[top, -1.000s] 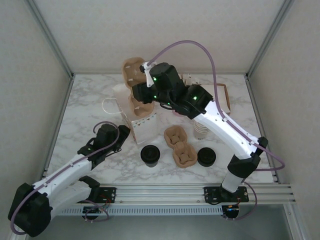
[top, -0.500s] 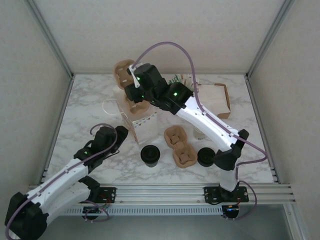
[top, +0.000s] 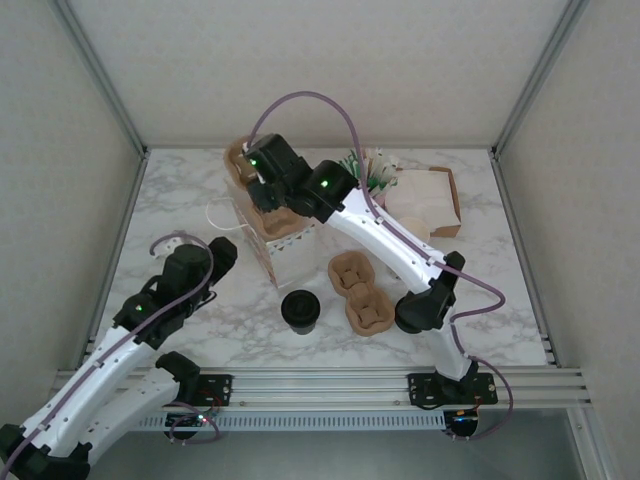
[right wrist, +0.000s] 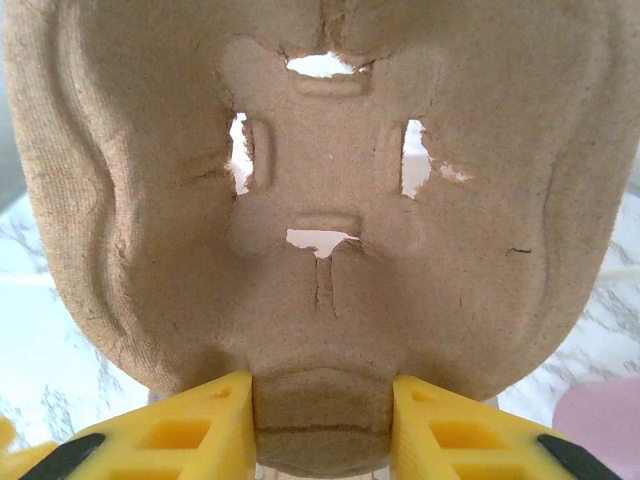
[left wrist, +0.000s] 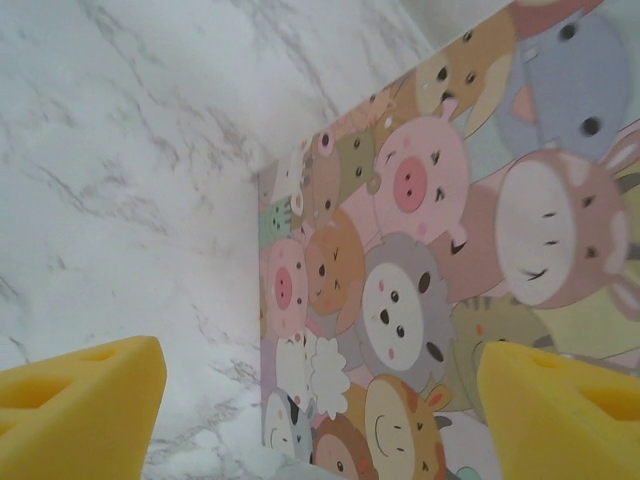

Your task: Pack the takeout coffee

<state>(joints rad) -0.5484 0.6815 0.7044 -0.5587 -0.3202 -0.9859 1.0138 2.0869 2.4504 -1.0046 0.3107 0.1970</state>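
The takeout coffee (top: pixel 300 310), seen from above as a round black lid, stands on the marble table in front of the white paper bag (top: pixel 290 250). My right gripper (right wrist: pixel 320 425) is shut on the narrow middle of a brown pulp cup carrier (right wrist: pixel 320 200) and holds it over the bag's open top (top: pixel 268 205). My left gripper (left wrist: pixel 320 420) is open, its yellow fingers (left wrist: pixel 80 410) wide apart. It faces the cartoon-animal side of the bag (left wrist: pixel 430 280). From above, the left gripper (top: pixel 218 255) sits just left of the bag.
A second pulp carrier (top: pixel 360 292) lies on the table right of the coffee. A brown-edged open box (top: pixel 430 200) and a holder of sachets and stirrers (top: pixel 362 170) stand at the back right. My right arm's elbow (top: pixel 425 305) hangs low at the front right.
My right arm has swung left and lowered the carrier toward the bag's opening. Its elbow now covers the lidded cup at front right. My left gripper has backed away leftward from the bag.
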